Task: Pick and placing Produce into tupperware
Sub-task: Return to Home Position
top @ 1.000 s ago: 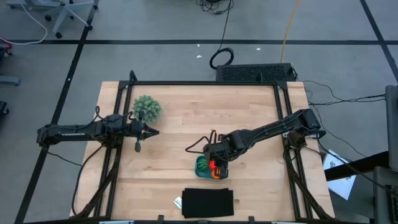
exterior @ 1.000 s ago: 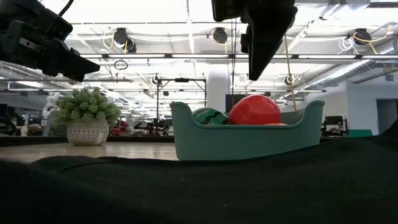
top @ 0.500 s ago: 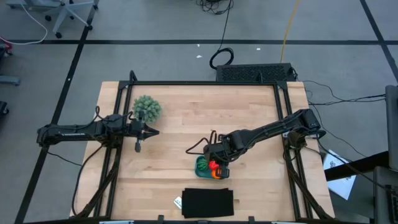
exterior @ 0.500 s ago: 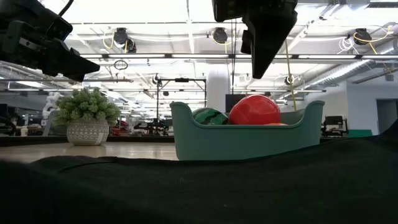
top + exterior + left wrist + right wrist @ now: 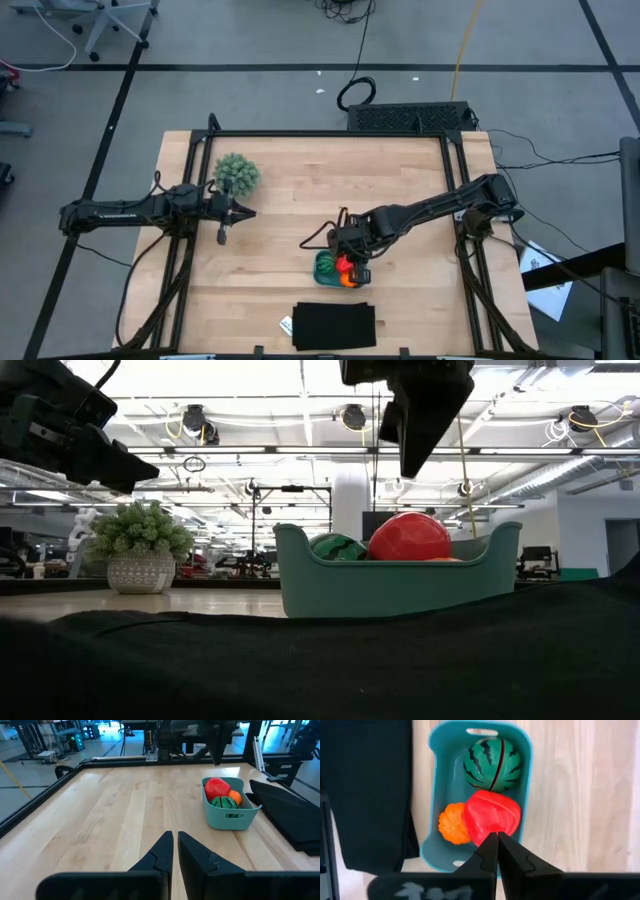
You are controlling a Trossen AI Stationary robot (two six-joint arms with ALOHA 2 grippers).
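The teal tupperware (image 5: 336, 269) (image 5: 438, 825) (image 5: 227, 815) (image 5: 400, 585) stands on the table near its near edge. Inside it lie the striped green watermelon piece (image 5: 492, 764), the red piece (image 5: 492, 816) and the orange piece (image 5: 453, 823). My right gripper (image 5: 496, 839) (image 5: 418, 450) hangs shut above the tub, clear of the fruit. My left gripper (image 5: 175, 840) (image 5: 243, 212) is shut and waits over the table's left part, beside the plant.
A bushy green plant in a pot (image 5: 237, 172) (image 5: 140, 550) stands at the far left of the table. A flat black rectangle (image 5: 335, 326) (image 5: 367, 790) lies at the near edge, next to the tub. Bare wood (image 5: 300, 180) lies between plant and tub.
My right gripper has risen a little above the tub. The tub and the three pieces have stayed where they were.
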